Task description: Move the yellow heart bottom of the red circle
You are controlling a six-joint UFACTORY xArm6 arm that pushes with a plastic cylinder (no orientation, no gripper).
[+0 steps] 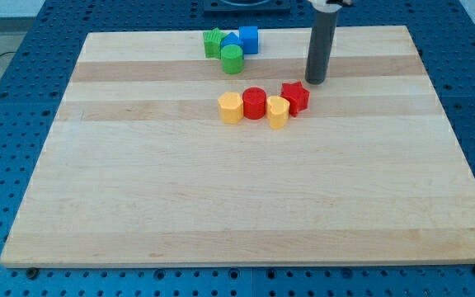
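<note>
Heart (pixel 278 112), yellow, touches view's right side of red circle (pixel 255 103); my tip (pixel 314 82), holding nothing, stands beside red star (pixel 295 96).

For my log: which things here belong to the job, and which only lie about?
Job:
my tip
yellow heart
red circle

Lying about:
yellow block, shape unclear
red star
green cylinder
green block
two blue blocks

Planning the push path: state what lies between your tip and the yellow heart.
In the camera view, the red star sits between my tip and the yellow heart, touching the heart's upper right side.
</note>
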